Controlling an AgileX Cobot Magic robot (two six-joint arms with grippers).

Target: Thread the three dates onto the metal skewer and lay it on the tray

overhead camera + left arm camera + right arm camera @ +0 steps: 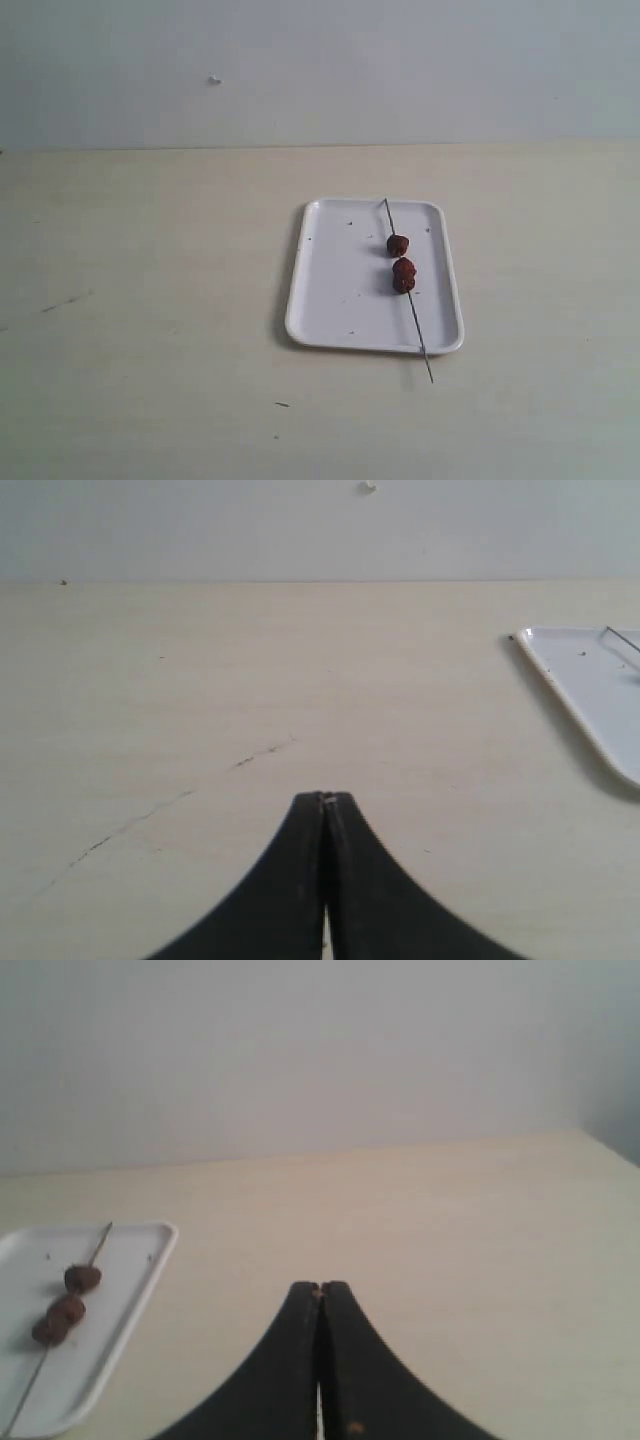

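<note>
Left gripper: nearest the lens in the left wrist view; black fingers pressed together tip to tip, clenched on nothing; hangs over bare table, well apart from the tray.
Right gripper: fingers likewise closed flat against each other, nothing between them; over bare table beside the tray, not touching it.
Exterior view: neither arm appears in it; both are clear of the work area.
Tray position: flat on the table, right of centre in the exterior view, long side running away from the camera.
Metal skewer: lies lengthwise on the right-hand part of the tray; far end at the far rim, near tip projecting past the near rim over the table.
Dates: three on the rod, as the right wrist view shows; the far one sits slightly apart, the other two touch each other. All rest over the tray floor near the middle of the rod.
Completed, as judged: threading of all three fruits; placement of the loaded skewer on the tray.
Outstanding, as judged: none of the task's steps; the overhang of the near tip is the one irregularity.
Loose fruit: none seen on the table.
</note>
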